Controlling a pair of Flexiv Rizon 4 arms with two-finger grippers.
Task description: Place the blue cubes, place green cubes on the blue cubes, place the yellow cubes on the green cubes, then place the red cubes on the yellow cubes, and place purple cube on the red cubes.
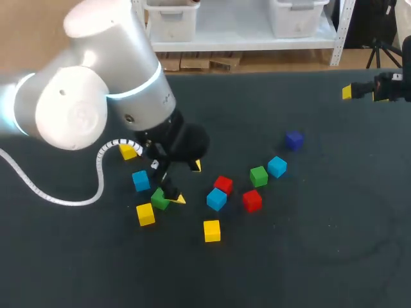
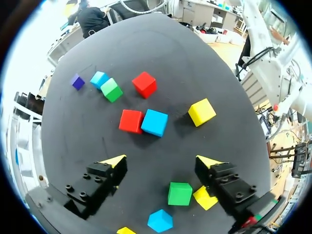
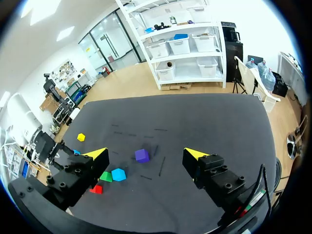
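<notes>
Cubes lie scattered on the dark table [image 1: 308, 256]. My left gripper [image 1: 187, 183] hangs low over the left cluster, open. In its wrist view a green cube [image 2: 180, 193] lies between the wide-apart fingers [image 2: 162, 161], touching neither. Beside that cube are a yellow cube [image 2: 204, 197] and a blue cube [image 2: 160, 220]. Ahead of the fingers lie a red cube [image 2: 131, 121] against a blue cube [image 2: 154, 122], plus a yellow cube [image 2: 201, 111]. The purple cube [image 1: 294, 140] lies farther right. My right gripper [image 1: 379, 90] is held open at the far right, high above the table.
Right of the left gripper lie a second red cube [image 1: 252, 200], a green cube [image 1: 258, 176] and a blue cube [image 1: 277, 167]. A yellow cube [image 1: 212, 230] lies nearer the front, another yellow cube [image 1: 128, 151] under the left arm.
</notes>
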